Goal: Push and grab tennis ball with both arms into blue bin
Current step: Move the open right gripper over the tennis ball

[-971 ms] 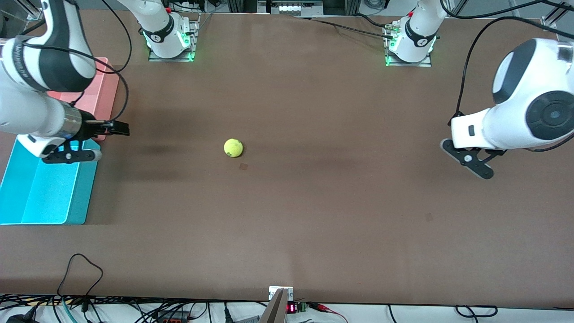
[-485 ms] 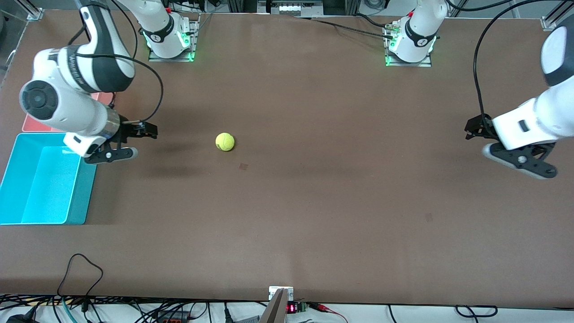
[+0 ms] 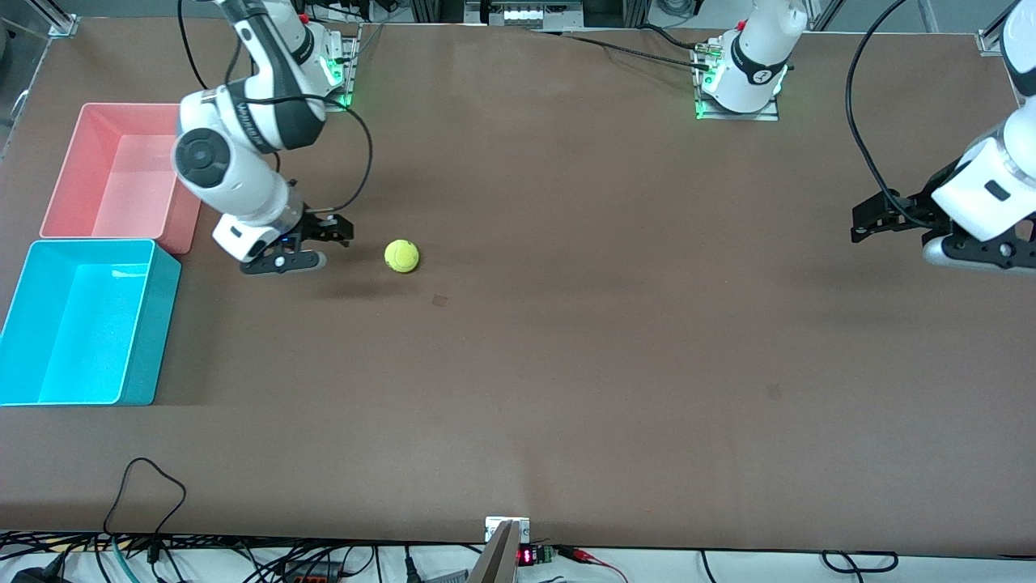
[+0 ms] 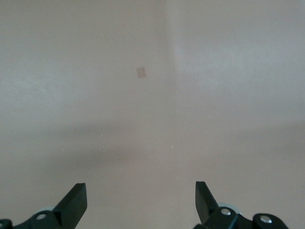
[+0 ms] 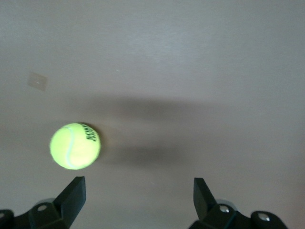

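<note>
The tennis ball (image 3: pixel 401 256) lay on the bare brown table (image 3: pixel 566 364), toward the right arm's end and roughly midway between the bases' edge and the front camera's edge. Being round, it had no long axis to speak of; in the right wrist view its dark printed logo (image 5: pixel 90 135) sat on the upper side of the ball, and a pale seam curved across its face. The right gripper (image 3: pixel 312 247) hung well above the table just beside the ball, between it and the bins, with its fingers spread wide and nothing between them; the ball was not touching either fingertip. The blue bin (image 3: pixel 158 324) stood at the right arm's end of the table, well apart from the ball, and the pink bin (image 3: pixel 182 219) stood just beside it, farther from the front camera. The left gripper (image 3: pixel 890 223) hovered over the table near the left arm's end, well apart from the ball, its fingers likewise spread wide and holding nothing. A small dark square mark (image 3: pixel 439 300) showed on the table near the ball, a little nearer to the front camera.
</note>
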`<state>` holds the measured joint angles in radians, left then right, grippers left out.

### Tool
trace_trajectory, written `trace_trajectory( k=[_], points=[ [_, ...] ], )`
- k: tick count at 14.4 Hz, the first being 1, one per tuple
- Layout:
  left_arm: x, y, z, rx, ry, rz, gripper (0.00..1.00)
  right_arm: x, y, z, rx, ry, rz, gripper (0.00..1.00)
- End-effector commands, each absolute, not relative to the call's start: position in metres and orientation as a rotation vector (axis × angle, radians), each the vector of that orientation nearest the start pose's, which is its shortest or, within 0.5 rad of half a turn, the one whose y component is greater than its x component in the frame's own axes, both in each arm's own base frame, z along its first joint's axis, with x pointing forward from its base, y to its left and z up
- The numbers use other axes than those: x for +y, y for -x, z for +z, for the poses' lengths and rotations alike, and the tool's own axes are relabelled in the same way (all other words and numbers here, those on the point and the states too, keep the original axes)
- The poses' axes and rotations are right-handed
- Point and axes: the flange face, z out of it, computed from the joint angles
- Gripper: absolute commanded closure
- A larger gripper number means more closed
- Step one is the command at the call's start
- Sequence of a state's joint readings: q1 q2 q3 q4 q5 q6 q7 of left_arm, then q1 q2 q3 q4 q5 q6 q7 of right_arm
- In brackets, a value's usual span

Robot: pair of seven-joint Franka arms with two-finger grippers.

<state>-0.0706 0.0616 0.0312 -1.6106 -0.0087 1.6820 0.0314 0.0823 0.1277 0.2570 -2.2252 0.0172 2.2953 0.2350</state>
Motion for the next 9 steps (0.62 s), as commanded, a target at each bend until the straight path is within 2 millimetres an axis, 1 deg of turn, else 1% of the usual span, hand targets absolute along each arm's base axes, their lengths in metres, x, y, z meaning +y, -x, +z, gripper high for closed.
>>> trace_trajectory(
  k=[1,2,3,4,5,6,7,9],
  points=[
    [-0.019,-0.544,0.583,0.065,3.155,-0.075,0.00,0.205,-0.487,0.300,-0.013,3.094,0.060,0.00],
    [-0.022,-0.544,0.583,0.077,3.154,-0.065,0.00,0.220,-0.483,0.296,-0.010,3.086,0.045,0.00],
    [-0.027,-0.544,0.584,0.100,3.149,-0.058,0.00,0.229,-0.482,0.290,0.003,3.078,0.033,0.00],
    [-0.026,-0.543,0.585,0.119,3.124,-0.058,0.00,0.233,-0.482,0.285,0.026,3.072,0.027,0.00],
    [-0.030,-0.543,0.585,0.135,3.114,-0.058,0.00,0.241,-0.480,0.280,0.012,3.067,0.026,0.00],
    [-0.036,-0.543,0.585,0.152,3.112,-0.056,0.00,0.243,-0.479,0.276,0.006,3.066,0.029,0.00],
    [-0.037,-0.543,0.587,0.154,3.113,-0.063,0.00,0.243,-0.479,0.268,0.005,3.067,0.048,0.00],
    [-0.033,-0.547,0.593,0.141,3.115,-0.087,0.00,0.251,-0.476,0.256,-0.017,3.060,0.054,0.00]
  ],
)
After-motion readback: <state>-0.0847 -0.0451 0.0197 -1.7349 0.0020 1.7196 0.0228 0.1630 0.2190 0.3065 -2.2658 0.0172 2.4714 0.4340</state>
